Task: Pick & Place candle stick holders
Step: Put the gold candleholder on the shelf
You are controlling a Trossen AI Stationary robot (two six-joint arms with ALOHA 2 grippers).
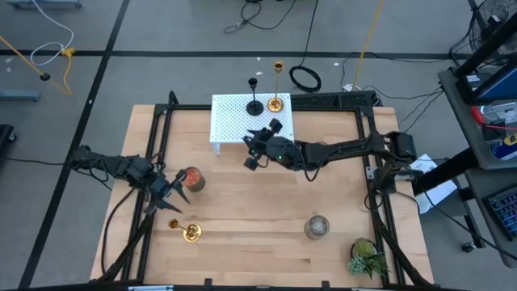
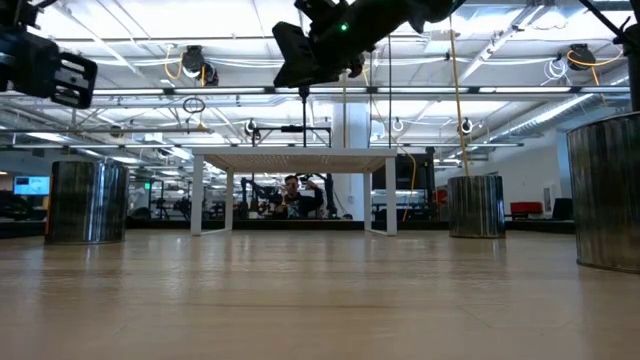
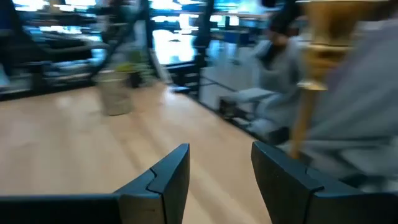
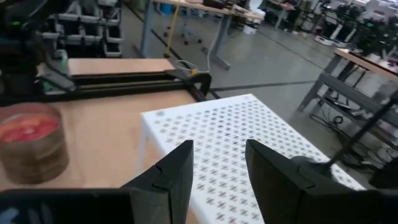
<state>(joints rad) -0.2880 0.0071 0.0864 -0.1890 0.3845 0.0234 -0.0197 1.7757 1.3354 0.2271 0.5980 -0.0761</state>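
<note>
Two candlestick holders stand by their round bases on the white perforated stand [image 1: 242, 121] at the table's far side: a black one [image 1: 255, 105] and a gold one [image 1: 276, 102]. Another gold holder [image 1: 187, 232] is on the table at the near left. In the left wrist view its stem [image 3: 303, 112] shows just past one finger. My left gripper [image 1: 178, 202] is open and empty, a little to the far side of this holder. My right gripper [image 1: 250, 150] is open and empty, raised over the stand's near edge [image 4: 205, 143].
A jar with a red candle [image 1: 192, 179] stands beside my left gripper. A glass jar [image 1: 317, 227] and a small green potted plant [image 1: 367, 257] stand at the near right. Black frame rails [image 1: 380, 202] run along the table's sides.
</note>
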